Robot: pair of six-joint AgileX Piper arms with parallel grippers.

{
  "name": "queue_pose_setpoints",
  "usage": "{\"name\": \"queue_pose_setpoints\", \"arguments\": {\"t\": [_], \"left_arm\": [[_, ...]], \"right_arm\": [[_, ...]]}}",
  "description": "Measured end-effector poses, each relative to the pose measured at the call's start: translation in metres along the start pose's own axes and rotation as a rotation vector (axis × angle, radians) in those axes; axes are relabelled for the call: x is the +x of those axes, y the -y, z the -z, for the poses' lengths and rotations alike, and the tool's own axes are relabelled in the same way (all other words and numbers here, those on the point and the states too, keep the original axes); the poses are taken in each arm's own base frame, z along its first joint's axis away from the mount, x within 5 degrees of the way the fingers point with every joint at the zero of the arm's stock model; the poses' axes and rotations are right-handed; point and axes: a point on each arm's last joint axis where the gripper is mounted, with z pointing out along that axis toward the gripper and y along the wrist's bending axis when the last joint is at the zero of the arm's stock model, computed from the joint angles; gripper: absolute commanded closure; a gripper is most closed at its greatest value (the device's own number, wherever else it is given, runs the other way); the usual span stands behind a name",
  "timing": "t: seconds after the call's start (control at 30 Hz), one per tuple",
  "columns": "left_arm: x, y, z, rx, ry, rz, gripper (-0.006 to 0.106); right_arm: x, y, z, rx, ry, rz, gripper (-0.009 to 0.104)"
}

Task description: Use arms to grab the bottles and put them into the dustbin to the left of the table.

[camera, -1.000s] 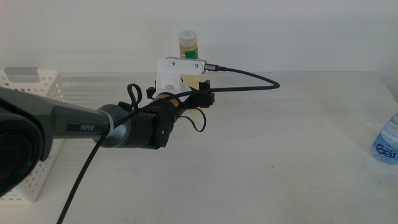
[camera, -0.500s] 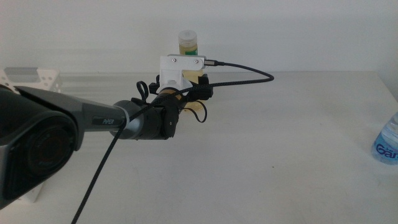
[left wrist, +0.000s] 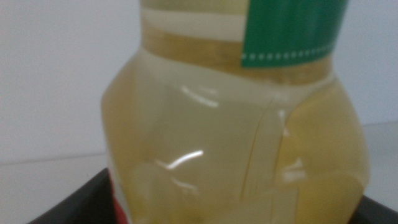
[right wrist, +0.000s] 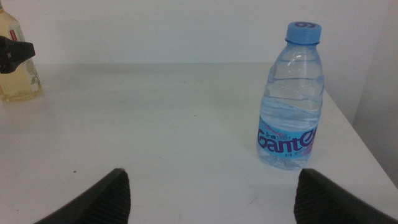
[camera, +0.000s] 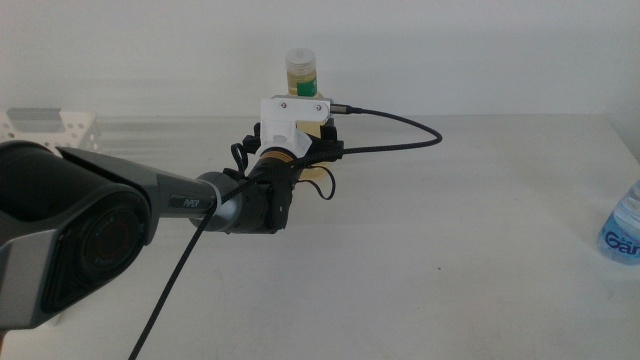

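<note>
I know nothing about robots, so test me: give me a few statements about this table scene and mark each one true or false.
1. The left claw is at the yellow bottle near the back of the table. True.
2. The yellow bottle has a red band on its neck. False: the band is green.
3. The water bottle stands upright with a blue cap. True.
4. The right claw is holding the water bottle. False: its jaws are open and the bottle stands apart from them.
5. The white basket is on the right edge of the middle view. False: it shows at the left, behind the arm.
</note>
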Motion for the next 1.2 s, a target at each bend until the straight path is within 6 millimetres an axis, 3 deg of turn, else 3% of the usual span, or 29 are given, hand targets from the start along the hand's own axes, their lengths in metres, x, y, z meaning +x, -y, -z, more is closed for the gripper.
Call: {"name": "queue_pose_setpoints", "arguments": {"t": [0.1, 0.33, 0.57, 0.77, 0.97, 1.2], "left_arm": [[-0.001, 0.0, 0.0, -0.001, 0.013, 0.029, 0.035], [0.0, -0.001, 0.0, -0.001, 0.015, 0.115, 0.105], [-0.023, 0.008, 0.009, 0.06, -0.151, 0.009, 0.105], [-0.046, 0.012, 0.032, 0.103, -0.32, -0.03, 0.105], [-0.078, 0.007, 0.075, 0.114, -0.299, -0.047, 0.105], [-0.127, -0.003, 0.139, 0.145, -0.258, -0.07, 0.105]], "right_arm": [[0.0, 0.0, 0.0, 0.0, 0.0, 0.0, 0.02], [0.0, 0.0, 0.0, 0.0, 0.0, 0.0, 0.02], [0.0, 0.0, 0.0, 0.0, 0.0, 0.0, 0.02], [0.0, 0.0, 0.0, 0.0, 0.0, 0.0, 0.02], [0.0, 0.0, 0.0, 0.0, 0.0, 0.0, 0.02], [0.0, 0.0, 0.0, 0.0, 0.0, 0.0, 0.02]]}}
